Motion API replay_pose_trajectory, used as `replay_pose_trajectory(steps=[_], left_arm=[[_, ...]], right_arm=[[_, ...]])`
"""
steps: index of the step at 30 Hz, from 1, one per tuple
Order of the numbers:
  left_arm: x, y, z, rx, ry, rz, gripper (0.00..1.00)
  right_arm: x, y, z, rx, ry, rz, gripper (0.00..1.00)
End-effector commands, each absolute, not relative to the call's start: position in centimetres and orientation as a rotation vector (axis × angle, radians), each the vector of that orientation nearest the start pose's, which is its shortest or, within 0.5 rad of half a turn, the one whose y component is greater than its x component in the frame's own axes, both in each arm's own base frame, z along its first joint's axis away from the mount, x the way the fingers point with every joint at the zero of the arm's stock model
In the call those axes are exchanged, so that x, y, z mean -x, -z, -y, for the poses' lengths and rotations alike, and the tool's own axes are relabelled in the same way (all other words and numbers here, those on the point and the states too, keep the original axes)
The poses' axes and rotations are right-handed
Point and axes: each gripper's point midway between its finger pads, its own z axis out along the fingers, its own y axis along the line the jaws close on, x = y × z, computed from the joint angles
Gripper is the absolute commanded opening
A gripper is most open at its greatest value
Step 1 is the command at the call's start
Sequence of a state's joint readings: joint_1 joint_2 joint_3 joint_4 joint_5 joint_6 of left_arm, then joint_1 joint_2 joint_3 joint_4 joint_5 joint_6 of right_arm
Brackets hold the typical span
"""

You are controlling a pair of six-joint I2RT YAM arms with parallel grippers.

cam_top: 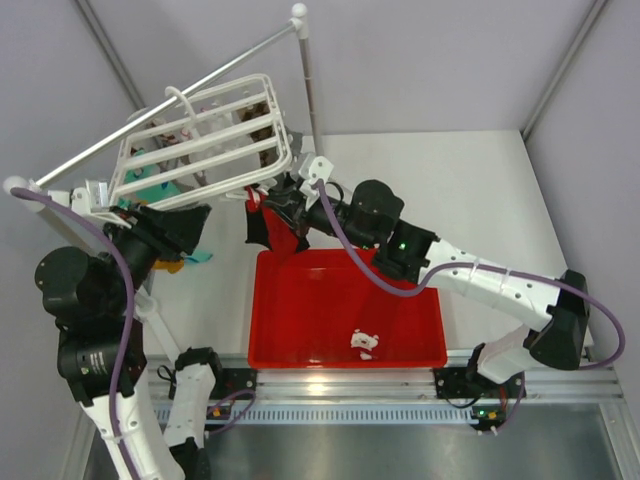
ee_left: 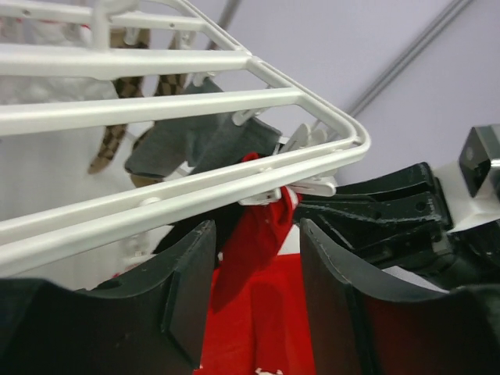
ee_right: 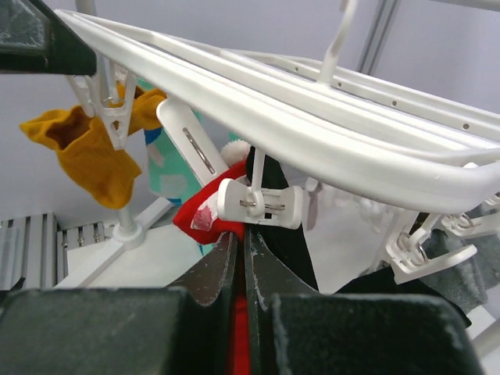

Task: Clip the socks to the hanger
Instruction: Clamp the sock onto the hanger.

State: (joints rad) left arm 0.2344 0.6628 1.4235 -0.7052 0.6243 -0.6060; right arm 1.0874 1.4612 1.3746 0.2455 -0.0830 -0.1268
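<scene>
Red sock pinched under its clip, left claw parted short of it

The right claw (ee_right: pixel 239 254) is closed flat on the red sock (ee_right: pixel 195 220) at the centre of the right wrist view, just below the white clip (ee_right: pixel 260 203) biting its top. The left claw (ee_left: pixel 256 242) stands half wide, short of the cloth, not touching. The hanger (cam_top: pixel 200 140) sits in the upper left of the top view. The sock looks light, limp and unlikely to slip: hold it close under the clip
</scene>
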Motion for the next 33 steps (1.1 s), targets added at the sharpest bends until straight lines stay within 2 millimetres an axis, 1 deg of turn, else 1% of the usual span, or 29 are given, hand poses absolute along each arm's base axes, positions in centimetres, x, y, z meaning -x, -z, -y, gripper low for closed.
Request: replay_pose_trajectory(steps=[1, 4, 7, 8, 9, 14, 17, 20, 23, 24, 26, 28, 33], left_arm=[[-18.1, -44.9, 5.5, 0.226, 0.567, -1.625, 0.51], [-17.6, -44.9, 5.4, 0.189, 0.522, -1.619, 0.5], [-17.6, -44.4, 5.4, 0.165, 0.508, -1.647, 0.5], [-17.9, -43.6, 5.0, 0.181, 0.491, -1.674, 0.5], [-18.1, -43.3, 4.8, 0.186, 0.481, -1.683, 0.5], [-19.1, -42.2, 4.4, 0.176, 0.463, -1.674, 0.52], [-19.6, -41.9, 4.4, 0.177, 0.47, -1.679, 0.52], [-19.9, -42.1, 3.8, 0.199, 0.442, -1.67, 0.52], [-20.2, -42.4, 3.2, 0.224, 0.418, -1.655, 0.49], [-20.2, -42.5, 3.2, 0.229, 0.417, -1.65, 0.46], [-20.1, -42.6, 3.2, 0.234, 0.418, -1.644, 0.44], [-20.0, -42.5, 3.1, 0.238, 0.414, -1.648, 0.44], [-19.6, -43.2, 2.9, 0.242, 0.396, -1.627, 0.46]], right_arm=[[-22.5, -46.7, -41.9, 0.802, -0.852, -1.077, 0.0], [-22.9, -46.8, -41.6, 0.799, -0.839, -1.083, 0.0], [-23.1, -46.7, -41.3, 0.803, -0.832, -1.083, 0.0], [-23.1, -46.6, -41.3, 0.805, -0.832, -1.086, 0.0], [-23.1, -46.6, -41.2, 0.806, -0.831, -1.087, 0.0], [-22.7, -46.1, -41.2, 0.826, -0.84, -1.09, 0.0], [-22.5, -46.0, -41.1, 0.839, -0.847, -1.09, 0.0], [-22.4, -45.7, -41.1, 0.849, -0.849, -1.096, 0.0], [-22.2, -45.6, -41.1, 0.857, -0.851, -1.097, 0.0], [-22.2, -45.5, -41.1, 0.859, -0.852, -1.098, 0.0], [-22.2, -45.4, -41.1, 0.859, -0.849, -1.099, 0.0], [-22.3, -45.4, -41.0, 0.858, -0.843, -1.099, 0.0], [-22.4, -45.3, -41.1, 0.86, -0.841, -1.101, 0.0]])
